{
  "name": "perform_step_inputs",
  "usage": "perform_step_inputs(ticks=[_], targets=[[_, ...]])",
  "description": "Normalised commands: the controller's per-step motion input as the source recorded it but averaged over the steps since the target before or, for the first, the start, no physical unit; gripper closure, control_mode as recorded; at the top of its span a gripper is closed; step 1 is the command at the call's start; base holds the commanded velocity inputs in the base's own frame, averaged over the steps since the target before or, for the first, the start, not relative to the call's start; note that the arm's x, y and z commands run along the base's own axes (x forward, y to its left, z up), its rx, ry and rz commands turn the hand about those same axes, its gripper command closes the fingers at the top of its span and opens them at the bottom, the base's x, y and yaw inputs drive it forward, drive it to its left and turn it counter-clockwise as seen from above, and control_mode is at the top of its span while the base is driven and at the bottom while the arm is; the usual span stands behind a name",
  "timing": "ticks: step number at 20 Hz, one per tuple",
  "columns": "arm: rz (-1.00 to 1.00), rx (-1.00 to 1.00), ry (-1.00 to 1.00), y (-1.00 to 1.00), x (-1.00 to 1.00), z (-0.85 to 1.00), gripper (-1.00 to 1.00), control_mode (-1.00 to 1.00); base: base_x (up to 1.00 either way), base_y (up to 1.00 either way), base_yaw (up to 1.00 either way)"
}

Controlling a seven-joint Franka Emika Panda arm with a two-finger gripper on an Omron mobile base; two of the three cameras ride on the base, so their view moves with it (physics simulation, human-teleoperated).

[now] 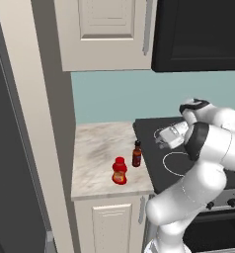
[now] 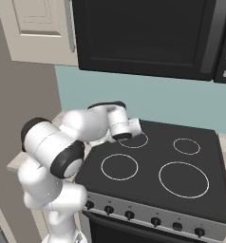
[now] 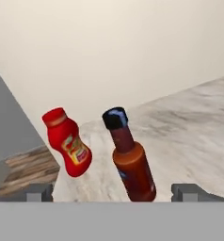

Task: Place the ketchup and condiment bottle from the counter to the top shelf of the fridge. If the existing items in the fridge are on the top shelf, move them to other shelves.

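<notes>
The ketchup stands near the front edge of the counter. The condiment bottle stands just behind and right of it, at the counter's edge by the stove. My gripper hovers open over the stovetop's left part, right of both bottles and pointing toward them. In the hand view the condiment bottle is close and centred between my spread fingertips, and the ketchup is further off to its left; nothing is held. The fridge shows as a dark grey side at far left. Its top shelf and the existing items are out of view.
A black stovetop with white rings lies right of the counter, with knobs along its front. A dark microwave hangs above it. A cream wall cabinet is over the counter, and a tall beige panel separates counter from fridge.
</notes>
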Motion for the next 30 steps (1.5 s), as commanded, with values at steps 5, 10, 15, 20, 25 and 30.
perform_step_inputs(ticks=[5,10,15,20,25,30], targets=[[0.13,0.16,-0.05,0.11,-0.08,-0.16,-1.0,-1.0,0.0,0.0,0.0],[0.12,0.08,-0.06,0.22,-0.14,-0.16,-1.0,-1.0,0.0,0.0,0.0],[0.04,0.04,-0.09,0.25,0.03,-0.18,-1.0,-1.0,0.0,0.0,0.0],[0.0,0.01,-0.1,0.16,0.26,-0.16,-1.0,-1.0,0.0,0.0,0.0],[0.0,0.0,-0.09,0.11,0.16,-0.17,-1.0,-1.0,0.0,0.0,0.0],[0.0,0.0,-0.05,0.21,0.05,-0.14,-1.0,-1.0,0.0,0.0,0.0]])
